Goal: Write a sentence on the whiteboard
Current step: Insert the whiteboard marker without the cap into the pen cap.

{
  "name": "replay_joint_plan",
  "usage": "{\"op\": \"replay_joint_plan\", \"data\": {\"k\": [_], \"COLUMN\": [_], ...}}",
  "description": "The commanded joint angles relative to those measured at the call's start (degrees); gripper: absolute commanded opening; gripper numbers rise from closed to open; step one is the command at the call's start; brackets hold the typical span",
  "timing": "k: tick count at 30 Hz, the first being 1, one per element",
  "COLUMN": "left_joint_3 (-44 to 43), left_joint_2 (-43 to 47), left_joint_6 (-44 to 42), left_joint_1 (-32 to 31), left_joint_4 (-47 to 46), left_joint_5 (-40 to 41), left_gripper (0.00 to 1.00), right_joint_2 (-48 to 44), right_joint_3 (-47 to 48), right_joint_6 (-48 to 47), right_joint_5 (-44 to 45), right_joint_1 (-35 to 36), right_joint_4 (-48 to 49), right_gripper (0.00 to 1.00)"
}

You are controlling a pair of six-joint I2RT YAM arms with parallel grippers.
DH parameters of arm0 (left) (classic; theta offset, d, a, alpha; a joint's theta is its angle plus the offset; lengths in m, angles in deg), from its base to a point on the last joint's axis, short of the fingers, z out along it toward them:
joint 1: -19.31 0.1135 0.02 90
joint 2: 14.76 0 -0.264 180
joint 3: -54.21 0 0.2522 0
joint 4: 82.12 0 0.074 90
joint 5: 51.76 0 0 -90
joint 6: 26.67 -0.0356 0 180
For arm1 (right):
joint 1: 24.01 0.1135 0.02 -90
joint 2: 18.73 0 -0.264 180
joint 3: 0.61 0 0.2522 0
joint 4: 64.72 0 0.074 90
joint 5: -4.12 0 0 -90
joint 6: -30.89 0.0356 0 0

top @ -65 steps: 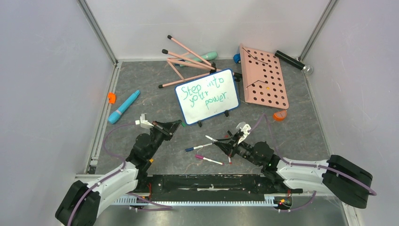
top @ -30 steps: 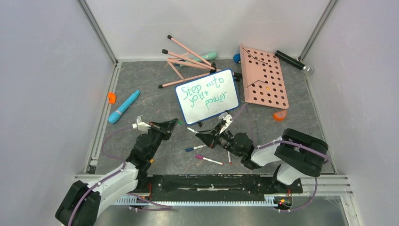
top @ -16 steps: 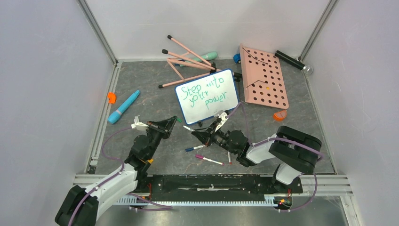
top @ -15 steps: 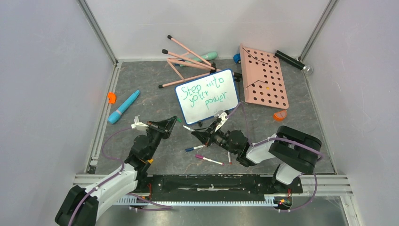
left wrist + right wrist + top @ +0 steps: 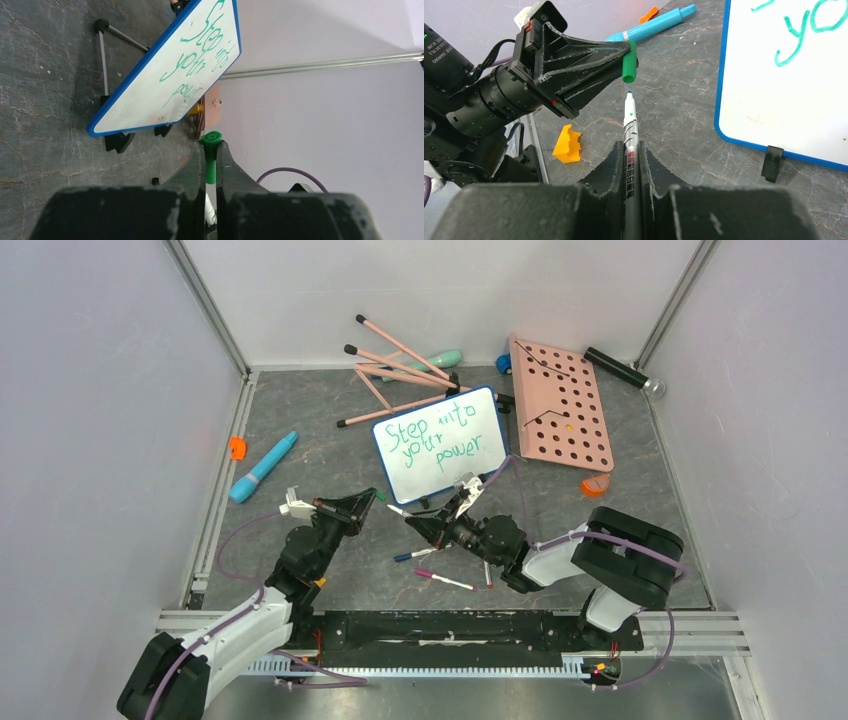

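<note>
Room: a grey marbled surface (image 5: 300, 420) boxed in by pale walls (image 5: 100, 390), with both arms reaching in from the near edge.
Left wall: an orange clip (image 5: 237, 447) and a blue pen (image 5: 263, 467) lie beside it.
Left arm: the left pincer (image 5: 211, 148) is pressed together on a green cap (image 5: 211, 165), whose open end pokes out past the fingertips.
Ahead of the left arm: the whiteboard (image 5: 440, 445) lies beyond and to the right of this pincer, near but apart. The wrist view shows the board's near corner and its black feet (image 5: 118, 141) just ahead of the cap.
Between the arms: an uncapped marker (image 5: 630, 130) points its tip at the cap's mouth with a small gap, not touching.
Right arm: the right pincer (image 5: 629, 150) pinches the marker's barrel and is turned left, towards the other pincer.
Beside the right arm: the whiteboard's near edge lies just beyond and to the right. In the wrist view its blue frame passes right of the marker, apart from it.
Middle: the whiteboard stands tilted on its feet and a wire stand.
Writing: the sentence (image 5: 437, 443), "Step into your power", is in green, in three lines.
Near side: two loose pens (image 5: 415, 555) lie just nearer than the right pincer.
Back: pink sticks (image 5: 400, 370) are strewn behind the whiteboard.
Right side: a pink board (image 5: 560, 405) with round holes lies just beside the whiteboard, and a black tube (image 5: 620, 370) lies in the far corner.
</note>
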Motion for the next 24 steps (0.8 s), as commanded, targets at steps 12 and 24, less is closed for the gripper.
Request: {"op": "replay_joint_plan", "data": {"k": [12, 24], "left_joint_3": [5.0, 5.1], "left_joint_2": [0.2, 0.8], "left_joint_6": [1.1, 0.9], "left_joint_1": [0.3, 0.3], "left_joint_4": [-0.2, 0.0], "left_joint_5": [1.7, 1.7], "left_gripper": [0.02, 0.02], "right_joint_2": [0.1, 0.3], "right_joint_3": [2.9, 3.9], "right_joint_6": [-1.9, -2.6], "right_joint_5": [0.6, 1.2], "right_joint_1": [0.2, 0.1], "right_joint_4": [-0.1, -1.0], "right_gripper": [0.0, 0.0]}}
